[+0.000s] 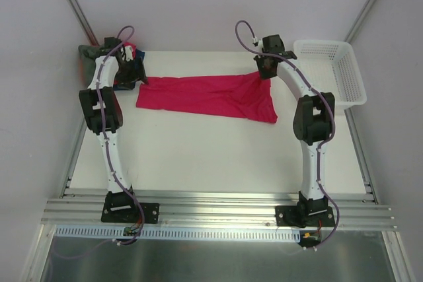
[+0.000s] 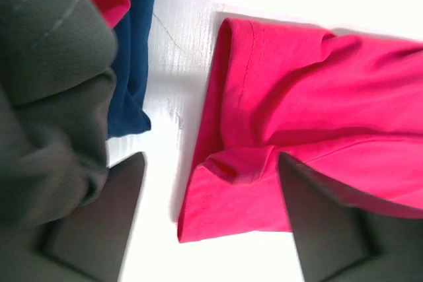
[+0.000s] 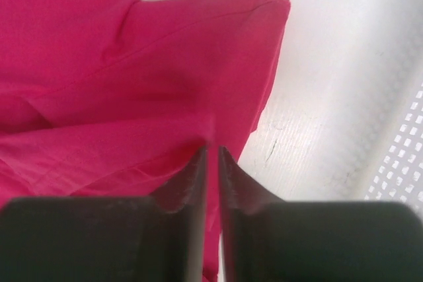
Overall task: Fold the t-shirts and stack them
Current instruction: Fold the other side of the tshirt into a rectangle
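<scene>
- Top view: the crimson-red t-shirt (image 1: pixel 205 96) lies flat in a long band across the far half of the white table (image 1: pixel 211 163); the table on the near side of the shirt is open as far as the arm bases; a white lattice basket (image 1: pixel 337 70) stands just beyond the shirt's right end; a grey-green t-shirt (image 1: pixel 87 54) is heaped past its left end, at the table's corner; the left arm (image 1: pixel 106 107) stretches forward to the shirt's left end; the right arm (image 1: pixel 309 113) bends inward over its far right corner.
- Left wrist view: the left jaws are spread wide, one on either side of the red shirt's hemmed corner, which lies loose on the table; left of that corner is a strip of bare table, then the dark blue t-shirt (image 2: pixel 132 51), with the grey-green one bunched against it.
- Right wrist view: the right jaws are all but pressed together, with only a slit between them, pinching a raised fold of the red shirt at their tips; right of the shirt's edge is bare table, then the basket's wall.
</scene>
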{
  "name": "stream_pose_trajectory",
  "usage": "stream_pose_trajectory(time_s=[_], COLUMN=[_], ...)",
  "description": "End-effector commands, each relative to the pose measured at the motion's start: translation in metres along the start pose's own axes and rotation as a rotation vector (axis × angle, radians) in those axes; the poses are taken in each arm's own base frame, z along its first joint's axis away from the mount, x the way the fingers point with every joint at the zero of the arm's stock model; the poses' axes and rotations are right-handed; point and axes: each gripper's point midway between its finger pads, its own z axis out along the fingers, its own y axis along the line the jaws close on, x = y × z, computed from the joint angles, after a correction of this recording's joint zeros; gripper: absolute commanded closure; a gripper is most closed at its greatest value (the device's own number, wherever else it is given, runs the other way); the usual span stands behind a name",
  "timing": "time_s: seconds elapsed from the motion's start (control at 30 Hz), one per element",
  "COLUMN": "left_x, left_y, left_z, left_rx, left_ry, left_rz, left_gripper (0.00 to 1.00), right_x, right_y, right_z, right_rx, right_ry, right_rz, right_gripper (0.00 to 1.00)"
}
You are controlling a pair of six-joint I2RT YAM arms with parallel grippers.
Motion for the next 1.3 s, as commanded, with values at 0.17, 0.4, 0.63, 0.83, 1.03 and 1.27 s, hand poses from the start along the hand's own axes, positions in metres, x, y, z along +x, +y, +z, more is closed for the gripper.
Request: stream_pose_trajectory(time_s=[0.17, 0.4, 0.63, 0.83, 1.03, 1.27], left_x=[-0.010, 0.010, 0.035, 0.043, 0.049, 0.071], left_y=[-0.014, -0.067, -0.111, -0.110, -0.115, -0.132], left_z=[-0.036, -0.095, -0.073, -0.046, -0.024, -0.004], left_rx=[-0.025, 0.091, 0.228, 0.230, 0.211, 0.213], left_ry=[-0.058, -0.084, 0.016, 0.066, 0.089, 0.150], left_rz=[0.009, 0.025, 0.041, 0.059, 0.135, 0.174], left_gripper=[0.09, 0.10, 0.09, 0.10, 0.10, 0.10], right_x=[-0.039, -0.022, 0.021, 0.029, 0.015, 0.016], right_y=[-0.018, 0.025, 0.102, 0.130, 0.116, 0.101], right_z=[-0.046, -0.109, -0.126, -0.094, -0.056, -0.023], right_rx=[0.102, -0.032, -0.322, -0.425, -0.384, -0.365], right_ry=[-0.120, -0.130, -0.020, 0.064, 0.062, 0.083], right_rz=[-0.009, 0.012, 0.087, 0.142, 0.175, 0.208], right_gripper=[0.31, 0.31, 0.31, 0.44, 0.69, 0.71])
